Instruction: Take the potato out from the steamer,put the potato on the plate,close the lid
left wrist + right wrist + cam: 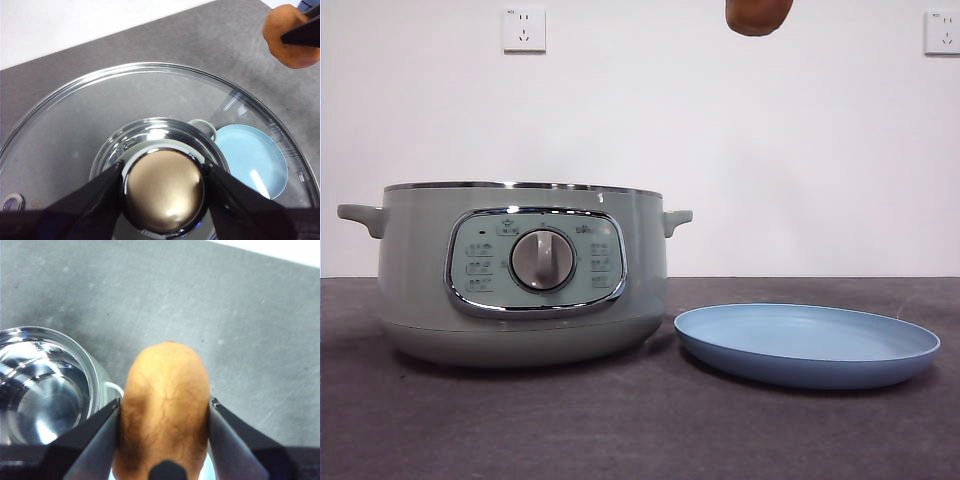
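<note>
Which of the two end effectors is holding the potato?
The right end effector grips the potato high above the plate; the left one grips the lid's knob.

This looks like a staged lab or test bench, not a lived-in kitchen. A bare white wall [720, 140] carries 2 white power sockets [524, 29], and a plain dark grey tabletop [620, 430] holds only a sage-green electric steamer [520, 275] and a light-blue plate [807, 345], with black robot jaws visible in both wrist views.
</note>
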`<action>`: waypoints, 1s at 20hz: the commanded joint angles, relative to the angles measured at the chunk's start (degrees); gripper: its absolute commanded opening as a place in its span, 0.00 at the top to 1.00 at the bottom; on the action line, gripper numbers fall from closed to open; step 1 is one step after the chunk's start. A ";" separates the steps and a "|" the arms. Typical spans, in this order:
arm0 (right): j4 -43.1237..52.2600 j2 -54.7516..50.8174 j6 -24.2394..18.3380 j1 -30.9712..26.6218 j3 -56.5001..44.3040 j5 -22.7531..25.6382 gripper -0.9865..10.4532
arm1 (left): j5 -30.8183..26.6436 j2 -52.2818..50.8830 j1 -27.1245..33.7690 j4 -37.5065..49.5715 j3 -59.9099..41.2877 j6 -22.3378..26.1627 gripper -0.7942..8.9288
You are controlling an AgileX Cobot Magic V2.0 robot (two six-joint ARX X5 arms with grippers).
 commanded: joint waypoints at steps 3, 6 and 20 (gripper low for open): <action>-1.14 0.35 0.83 -0.17 -6.93 -1.05 0.92 | 3.41 1.05 -0.13 3.91 0.79 0.96 0.93; -1.11 0.35 1.05 -0.17 -15.37 -1.18 0.92 | 3.39 1.18 -0.13 4.79 0.79 0.96 0.93; 27.45 0.37 2.58 -0.26 -58.62 -4.22 0.92 | 3.41 1.18 -0.15 4.57 0.79 0.94 0.93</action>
